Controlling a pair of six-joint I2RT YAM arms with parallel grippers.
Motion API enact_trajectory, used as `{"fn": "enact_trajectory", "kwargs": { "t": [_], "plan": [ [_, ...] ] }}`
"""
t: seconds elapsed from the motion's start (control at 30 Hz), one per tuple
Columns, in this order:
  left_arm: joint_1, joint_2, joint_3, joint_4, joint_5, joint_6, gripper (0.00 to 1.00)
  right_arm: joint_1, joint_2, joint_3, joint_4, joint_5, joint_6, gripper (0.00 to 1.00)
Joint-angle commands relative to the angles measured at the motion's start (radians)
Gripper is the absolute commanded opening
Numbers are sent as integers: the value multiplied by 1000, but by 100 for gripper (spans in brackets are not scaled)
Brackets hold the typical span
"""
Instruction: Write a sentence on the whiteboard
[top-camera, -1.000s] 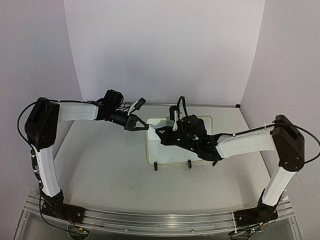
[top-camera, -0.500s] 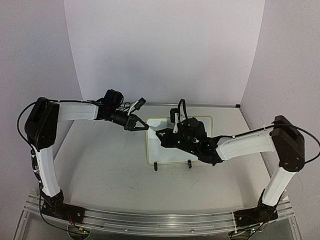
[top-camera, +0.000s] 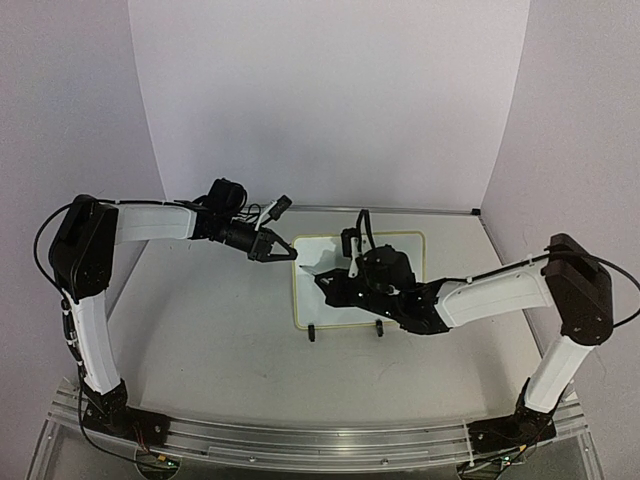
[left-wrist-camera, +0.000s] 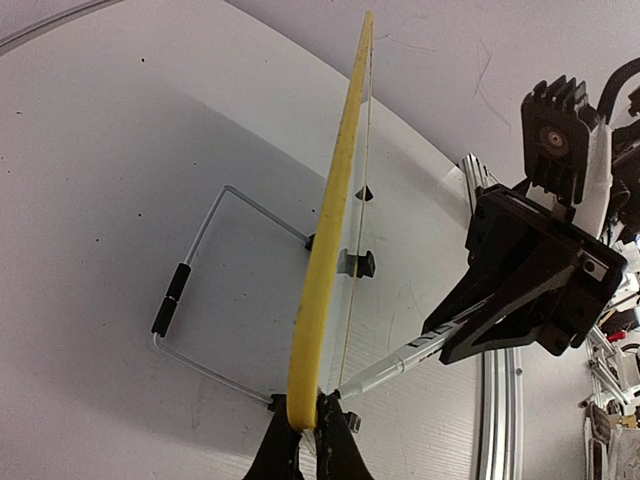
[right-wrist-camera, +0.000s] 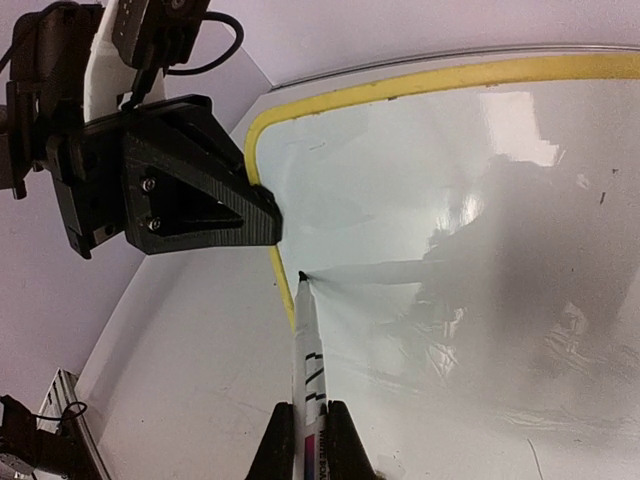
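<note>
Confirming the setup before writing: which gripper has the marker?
The right gripper, shut on the marker; the left gripper instead clamps the whiteboard rim.

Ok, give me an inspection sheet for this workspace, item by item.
Surface: white table, a few small specks.
Job's things: whiteboard propped on a wire stand, no writing seen; marker tip at its left edge.
Clutter: nothing seen.
Grippers: left gripper shut on the whiteboard's yellow rim; right gripper shut on the marker.
Cables: black cables loop at both shoulders, off the whiteboard.
Surroundings: white walls; metal rail at the near edge.
</note>
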Motion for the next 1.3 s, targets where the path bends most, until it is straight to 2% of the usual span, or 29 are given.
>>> {"fn": "enact_trajectory", "kwargs": {
  "t": [0.0, 0.27, 0.63, 1.27],
  "plan": [
    [-10, -26, 12, -62, -67, 83, 0, -11, -37, -28, -63, 104, 12, 0],
    [-10, -28, 12, -66, -70, 85, 0, -8, -54, -28, -64, 120, 1, 0],
    [-9, -28, 16, -75, -78, 90, 0, -4, -173, -79, 14, 87, -38, 0],
    [-9, -30, 16, -80, -78, 96, 0, -5, -83, 18, 36, 135, -82, 0]
  ]
}}
